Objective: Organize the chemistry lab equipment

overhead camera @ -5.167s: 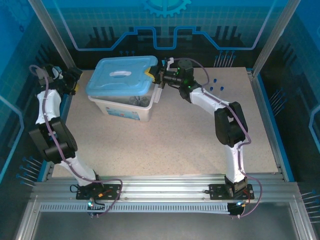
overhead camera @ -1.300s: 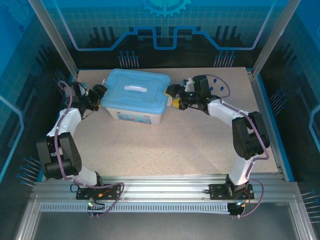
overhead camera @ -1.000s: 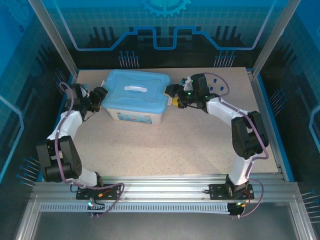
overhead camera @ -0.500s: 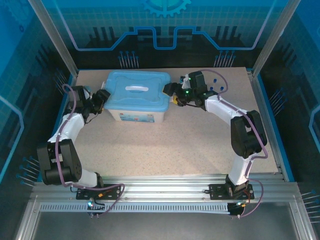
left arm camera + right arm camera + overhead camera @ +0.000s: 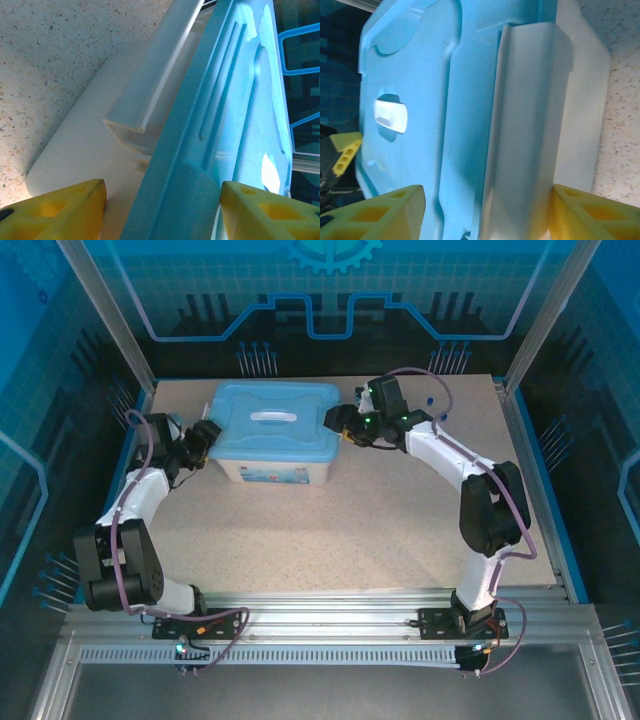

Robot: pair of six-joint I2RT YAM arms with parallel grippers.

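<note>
The white bin (image 5: pixel 277 470) stands at the back of the table with its light-blue lid (image 5: pixel 270 420) flat on top, hiding what is inside. My left gripper (image 5: pixel 205 436) is at the bin's left end. In the left wrist view its yellow pads (image 5: pixel 60 210) clamp the lid (image 5: pixel 235 100) and the bin's rim (image 5: pixel 125 120), so this gripper (image 5: pixel 162 202) is shut on them. My right gripper (image 5: pixel 340 426) straddles the right end. One pad (image 5: pixel 592 212) touches the bin's white flange (image 5: pixel 530 110), and the other stands just off the lid (image 5: pixel 420 70). A small blue tube cap (image 5: pixel 432 399) shows behind the right forearm.
The frame's aluminium posts (image 5: pixel 115 330) and blue side rails (image 5: pixel 545 470) border the table. Speckled tabletop (image 5: pixel 330 530) stretches between the bin and the arm bases. Purple cables loop off both arms.
The lid, tilted over the bin five seconds ago, now lies flat. In the last second the bin squared up, both grippers moving with it. The right jaws widened.
</note>
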